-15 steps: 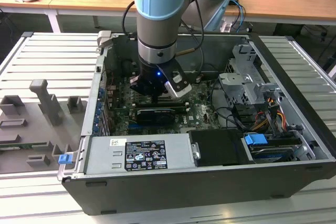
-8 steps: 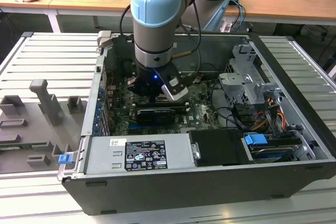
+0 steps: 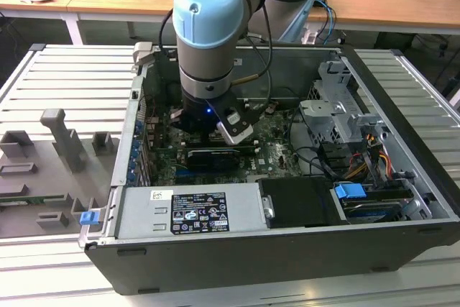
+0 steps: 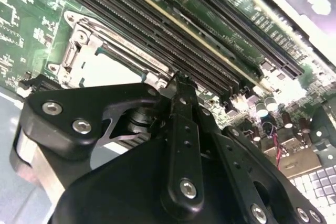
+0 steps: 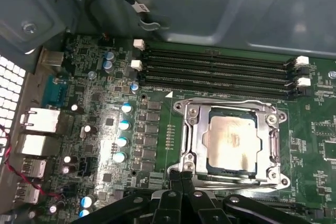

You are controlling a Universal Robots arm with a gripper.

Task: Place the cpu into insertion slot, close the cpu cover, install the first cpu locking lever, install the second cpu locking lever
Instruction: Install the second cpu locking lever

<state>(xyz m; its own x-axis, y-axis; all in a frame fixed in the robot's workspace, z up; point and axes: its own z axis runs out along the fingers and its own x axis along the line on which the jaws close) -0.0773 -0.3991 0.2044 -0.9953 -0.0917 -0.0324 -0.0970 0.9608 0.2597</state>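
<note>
Fingers [image 5: 181, 182] pressed together, nothing between them, tips sitting at the silver edge of the cpu cover [image 5: 191, 135] in the first wrist view. My gripper [image 3: 215, 131] was down inside the open computer case [image 3: 287, 249], over the green motherboard [image 5: 105, 108].

Cpu [image 5: 231, 137] lay flat in the insertion slot [image 5: 207, 145], pale face showing through the cover's square window. Cover was lowered over it, frame lying flat on the socket. Thin metal rods ran along the frame's edges; I could not tell whether either locking lever was hooked under its catch.

In the second wrist view my fingers [image 4: 181, 129] came to a point just beside the cover's corner, with the memory slots [image 4: 157, 35] running close behind.

Risks as I judged them: tips were near the frame's corner, so a sideways slip could scrape the board or knock the small capacitors [image 5: 123, 124] nearby. Pushing down off-centre could rock the cover and load the chip unevenly. A lever released half-latched would likely spring up against my fingers.
</note>
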